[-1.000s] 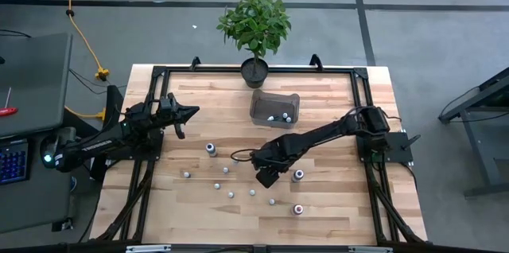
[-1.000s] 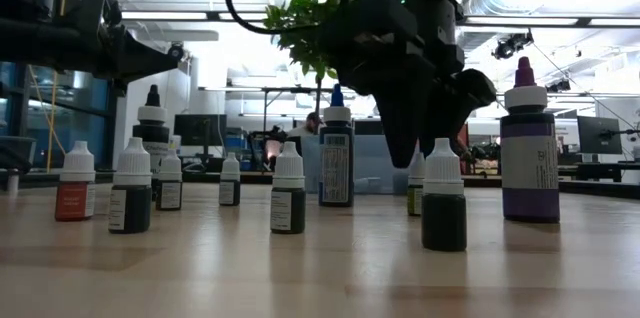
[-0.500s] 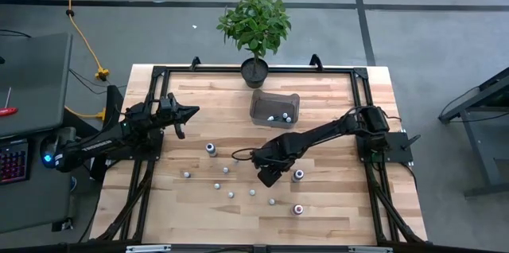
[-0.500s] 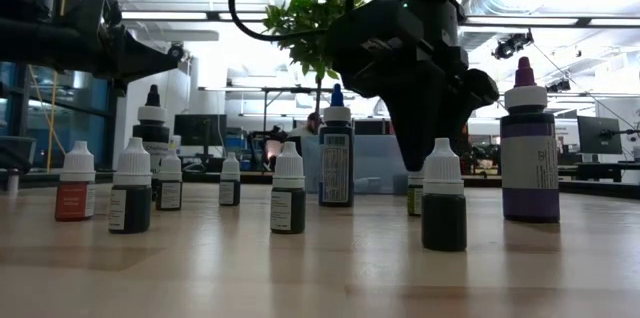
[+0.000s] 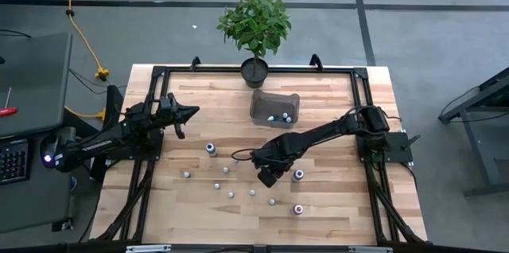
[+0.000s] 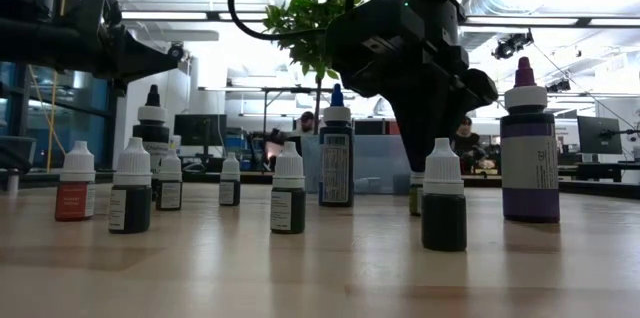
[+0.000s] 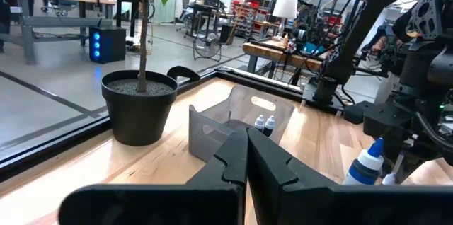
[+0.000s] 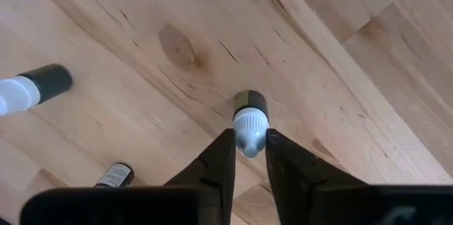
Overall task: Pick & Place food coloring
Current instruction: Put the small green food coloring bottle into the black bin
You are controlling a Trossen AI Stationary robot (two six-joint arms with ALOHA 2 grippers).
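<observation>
Several tiny food coloring bottles stand upright on the wooden table point(image 5: 334, 205). My right gripper point(image 5: 268, 175) points down over one with a whitish cap point(image 8: 249, 105) near the table's middle and is shut on it. In the low view this bottle point(image 6: 414, 198) shows under the gripper point(image 6: 418, 158), half hidden by a dark bottle point(image 6: 443, 208). My left gripper point(image 5: 192, 111) waits shut above the table's far left, its fingers point(image 7: 248, 161) together and touching nothing. My right gripper pinches the bottle's whitish cap point(image 8: 249, 127) between its two fingers point(image 8: 225, 156), one on each side. The fingers come from above, pointing down. The bottle stands upright with its base on the table.
A clear bin point(image 5: 275, 108) with three small bottles inside stands at the far middle, with a potted plant point(image 5: 254, 26) behind it. A tall purple bottle point(image 6: 529, 148) and a blue-capped one point(image 6: 336, 153) stand close to my right gripper. Other bottles point(image 5: 216, 185) are scattered left of it.
My right gripper has stayed in place and drawn its fingers together around the bottle's cap, from wide apart to closed on it. The bottle has not moved.
</observation>
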